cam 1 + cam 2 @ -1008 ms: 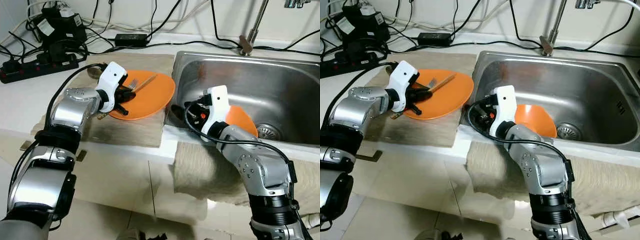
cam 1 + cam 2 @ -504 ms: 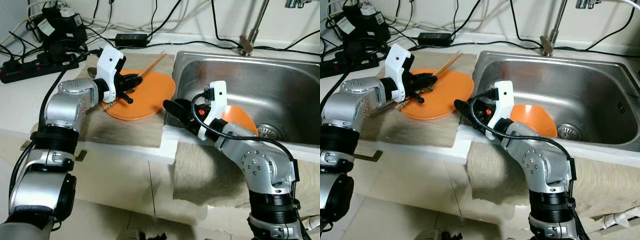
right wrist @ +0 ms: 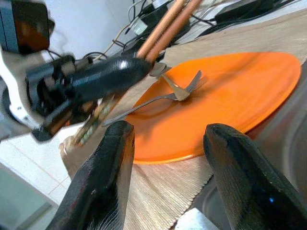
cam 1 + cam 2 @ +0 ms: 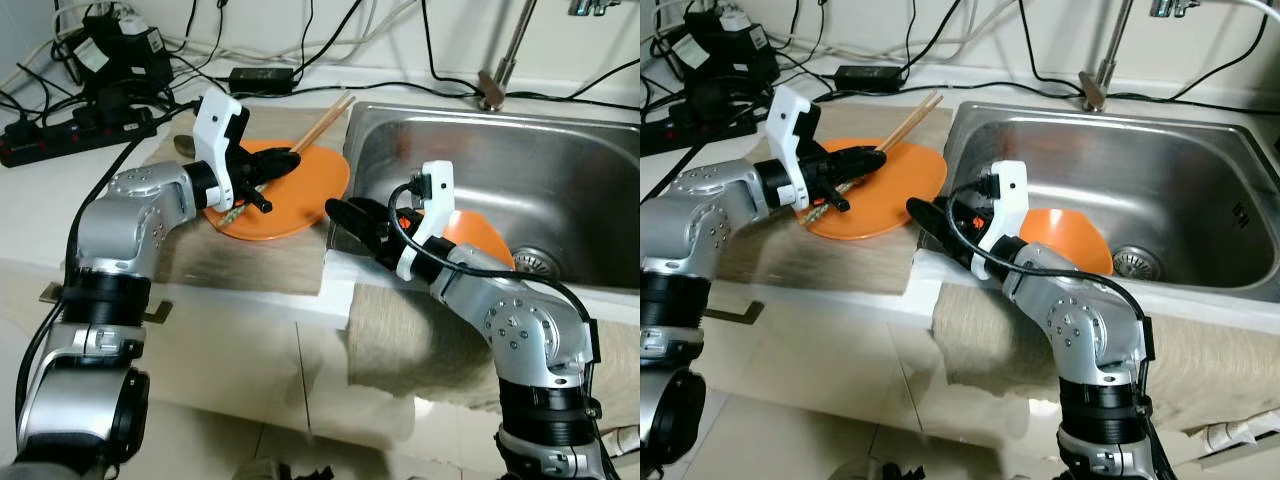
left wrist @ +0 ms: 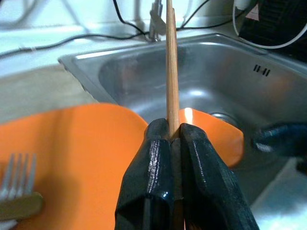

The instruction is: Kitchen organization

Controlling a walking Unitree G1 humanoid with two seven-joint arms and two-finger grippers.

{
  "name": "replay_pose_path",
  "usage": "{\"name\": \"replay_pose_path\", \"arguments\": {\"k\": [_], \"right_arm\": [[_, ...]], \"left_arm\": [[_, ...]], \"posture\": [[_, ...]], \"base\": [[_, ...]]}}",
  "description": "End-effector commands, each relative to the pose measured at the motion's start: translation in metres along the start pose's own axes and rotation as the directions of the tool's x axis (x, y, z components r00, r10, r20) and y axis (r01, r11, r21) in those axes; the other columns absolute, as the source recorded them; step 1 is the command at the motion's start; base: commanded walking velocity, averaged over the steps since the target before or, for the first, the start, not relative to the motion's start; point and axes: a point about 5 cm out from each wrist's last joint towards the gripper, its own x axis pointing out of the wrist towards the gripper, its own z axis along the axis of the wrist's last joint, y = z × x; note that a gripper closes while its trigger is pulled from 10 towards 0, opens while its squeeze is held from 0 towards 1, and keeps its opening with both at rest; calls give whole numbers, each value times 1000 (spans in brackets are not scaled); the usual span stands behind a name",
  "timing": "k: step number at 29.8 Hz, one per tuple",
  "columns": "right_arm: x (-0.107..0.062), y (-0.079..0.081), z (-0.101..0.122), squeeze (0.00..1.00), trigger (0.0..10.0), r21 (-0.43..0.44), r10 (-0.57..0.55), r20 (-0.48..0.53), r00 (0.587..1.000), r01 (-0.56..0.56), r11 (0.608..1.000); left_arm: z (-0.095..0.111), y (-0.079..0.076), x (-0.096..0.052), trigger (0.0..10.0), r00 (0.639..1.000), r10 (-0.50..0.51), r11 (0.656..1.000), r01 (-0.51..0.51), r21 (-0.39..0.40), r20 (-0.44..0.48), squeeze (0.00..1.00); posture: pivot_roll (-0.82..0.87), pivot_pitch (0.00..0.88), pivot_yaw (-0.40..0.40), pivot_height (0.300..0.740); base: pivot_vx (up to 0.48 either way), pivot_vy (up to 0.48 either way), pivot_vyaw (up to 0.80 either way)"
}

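Observation:
My left gripper [image 4: 283, 162] is shut on a pair of wooden chopsticks [image 4: 325, 118], held tilted above the orange plate [image 4: 300, 195] on the counter mat. The left wrist view shows the fingers [image 5: 154, 158] clamped on the chopsticks [image 5: 169, 62], pointing toward the sink. A metal fork [image 3: 177, 93] lies on the plate [image 3: 230, 100]. My right gripper [image 4: 352, 222] hangs open over the sink's left rim, aimed at the plate, holding nothing. An orange bowl [image 4: 482, 236] sits in the steel sink [image 4: 570, 170], behind my right wrist.
A beige mat [image 4: 250, 258] lies under the plate. A towel [image 4: 400, 340] hangs over the counter's front edge. A power strip [image 4: 70, 137], adapters and several cables crowd the back left. The tap [image 4: 500, 70] rises behind the sink.
The left gripper has lifted the chopsticks off the plate and swung their tips toward the sink. The right gripper rose and turned a little at the sink rim and now faces the plate.

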Motion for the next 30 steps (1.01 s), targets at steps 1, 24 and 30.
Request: {"name": "replay_pose_path", "arguments": {"k": [1,24,30], "right_arm": [[2,2,5,0,10000,7,9,9,1000,-9,1000],[14,-7,19,0,10000,91,-21,107,994,12,996],[18,-4,23,0,10000,123,1,129,992,-17,992]], "left_arm": [[5,-3,-2,0,1000,-19,1000,19,4,20,0],[12,-19,-6,0,982,-121,990,130,-52,148,0],[7,-19,-6,0,982,-123,989,134,-64,144,0]], "posture": [[42,11,49,740],[58,0,36,740],[62,0,33,740]], "base": [[0,0,0],[0,0,0],[0,0,0]]}}
